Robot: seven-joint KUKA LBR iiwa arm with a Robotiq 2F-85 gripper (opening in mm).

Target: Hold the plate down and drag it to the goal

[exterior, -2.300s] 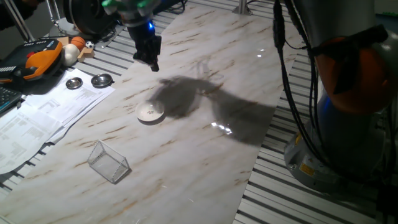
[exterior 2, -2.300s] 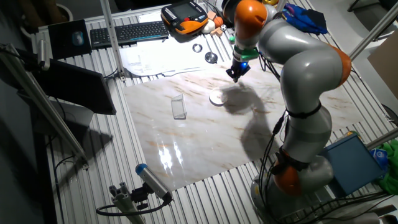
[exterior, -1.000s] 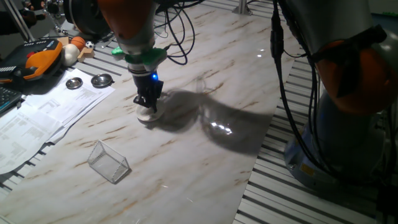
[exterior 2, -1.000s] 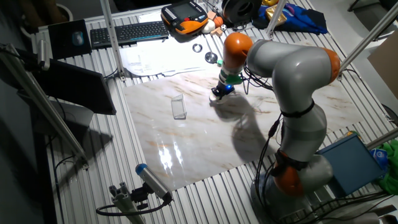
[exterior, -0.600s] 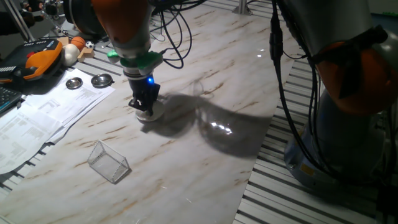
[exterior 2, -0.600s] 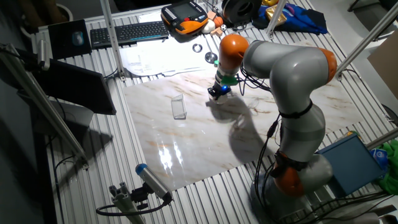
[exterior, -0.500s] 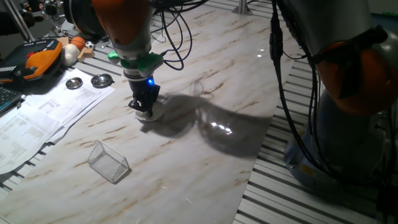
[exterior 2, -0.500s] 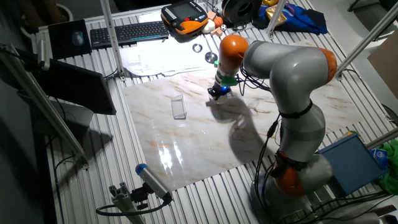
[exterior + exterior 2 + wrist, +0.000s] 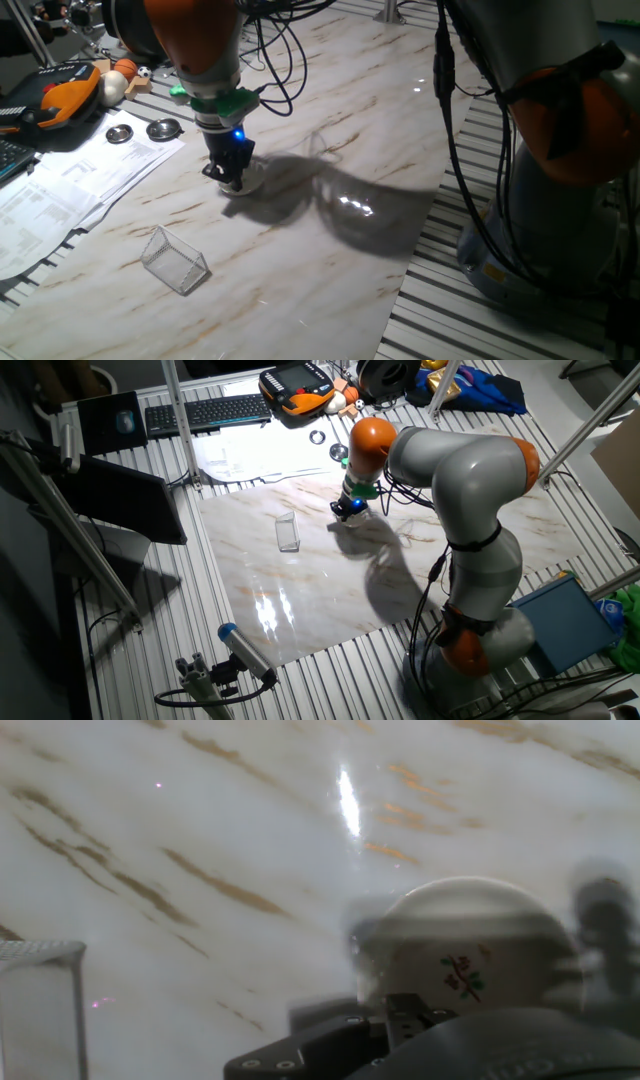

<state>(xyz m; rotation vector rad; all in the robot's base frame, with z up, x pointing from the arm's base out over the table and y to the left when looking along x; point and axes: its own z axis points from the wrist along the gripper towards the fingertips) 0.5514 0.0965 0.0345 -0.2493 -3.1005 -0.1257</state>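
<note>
Black two-finger gripper [image 9: 229, 184] is down on the small flat round white plate [image 9: 244, 184], tip touching its top face. The fingers are fully shut; from the fixed views the tip reads as one dark block, and the hand view is blurred where the fingers would show. Nothing is clamped between them; contact is from above only.

In the hand view the plate [image 9: 470, 960] fills the lower right, with a small red-and-green sprig mark near its centre; the gripper body is the dark mass along the bottom edge.

Arm pose: the orange and grey arm [image 9: 450, 450] reaches from its base at the near right across the marble-pattern table top [image 9: 330, 250]. The last link [image 9: 200, 50] hangs nearly vertical over the plate, with a green ring and a blue light just above the gripper [image 9: 344, 511].

Position: the plate sits left of the table's centre. The see-through rectangular box with thin pale edges [image 9: 175, 260] stands nearer the camera and to the left, well apart from the plate. In the hand view one corner of the box [image 9: 40, 952] shows at the left edge.

Count: one plate, one box, two shiny round metal dishes [image 9: 143, 131] on the white papers [image 9: 70, 180] at the far left.
</note>
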